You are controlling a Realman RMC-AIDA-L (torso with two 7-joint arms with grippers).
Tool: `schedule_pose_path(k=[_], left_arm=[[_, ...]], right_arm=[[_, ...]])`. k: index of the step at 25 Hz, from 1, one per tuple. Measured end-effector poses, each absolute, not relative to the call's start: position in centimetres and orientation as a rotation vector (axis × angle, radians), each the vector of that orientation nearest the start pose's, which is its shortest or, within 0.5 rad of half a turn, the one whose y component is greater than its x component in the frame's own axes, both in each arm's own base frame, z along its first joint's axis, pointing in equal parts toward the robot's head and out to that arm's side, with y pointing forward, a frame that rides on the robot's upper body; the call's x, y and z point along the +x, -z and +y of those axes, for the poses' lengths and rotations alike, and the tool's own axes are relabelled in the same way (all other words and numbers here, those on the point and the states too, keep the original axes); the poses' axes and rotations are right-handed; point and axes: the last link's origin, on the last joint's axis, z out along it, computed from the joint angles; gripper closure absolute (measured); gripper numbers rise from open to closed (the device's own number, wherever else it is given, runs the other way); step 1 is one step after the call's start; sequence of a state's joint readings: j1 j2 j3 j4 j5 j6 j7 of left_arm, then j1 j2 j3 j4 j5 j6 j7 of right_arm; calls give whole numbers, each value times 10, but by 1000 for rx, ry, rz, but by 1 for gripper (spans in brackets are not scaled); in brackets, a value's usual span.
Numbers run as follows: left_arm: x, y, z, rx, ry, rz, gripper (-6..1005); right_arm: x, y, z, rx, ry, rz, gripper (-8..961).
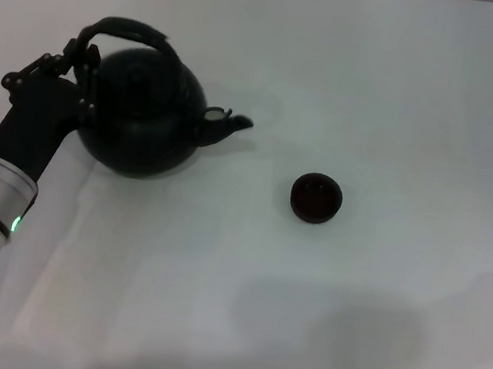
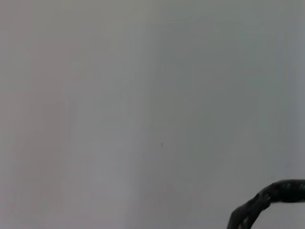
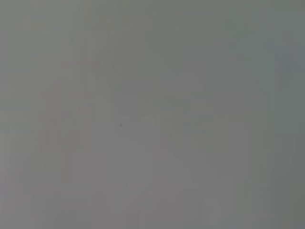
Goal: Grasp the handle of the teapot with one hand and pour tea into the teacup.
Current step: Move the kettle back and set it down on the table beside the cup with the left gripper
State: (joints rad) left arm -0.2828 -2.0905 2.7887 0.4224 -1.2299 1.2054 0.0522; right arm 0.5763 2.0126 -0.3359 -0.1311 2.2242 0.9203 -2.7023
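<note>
A plain white worktop (image 1: 411,79) fills the head view. The teapot (image 1: 141,113) is seen near the far left corner, its short spout turned toward the teacup (image 1: 317,198), which stands apart from it, nearer the middle of the worktop. The pot is judged heavy and rigid, probably with liquid inside, so it should be taken by the handle (image 1: 126,30), at the thicker band on top, to prevent swinging. The left gripper (image 1: 77,62) is placed at the left end of the handle, with its fingers closed on it. In the left wrist view only pale surface and a dark curved piece, probably the handle (image 2: 267,200), is shown. In the right wrist view only a blank grey surface is seen; the right gripper is not shown.
</note>
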Motion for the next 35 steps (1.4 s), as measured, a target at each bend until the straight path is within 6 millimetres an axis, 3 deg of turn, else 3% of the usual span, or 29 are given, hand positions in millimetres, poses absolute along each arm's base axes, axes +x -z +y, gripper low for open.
schedule_pose_path(k=[6,11,16,22,35], left_arm=[[-308,76,266,-1699,751,-657,827],[-313,72,266,-1671,771,-698,671],[-313,72,264,-1674,777,-700,423],[-314,71,262,-1664,814,-737,214],[-316,74,232,-1708,862,-729,160]], right_arm=[[368,-74,388,-1363,-641,729,81],[367,-74,388,-1363,-643,728,81],[367,-74,388,-1363,-642,729,81],[368,-74,387,-1362,-640,731,82],[369,-74,387,-1362,-635,734,82]])
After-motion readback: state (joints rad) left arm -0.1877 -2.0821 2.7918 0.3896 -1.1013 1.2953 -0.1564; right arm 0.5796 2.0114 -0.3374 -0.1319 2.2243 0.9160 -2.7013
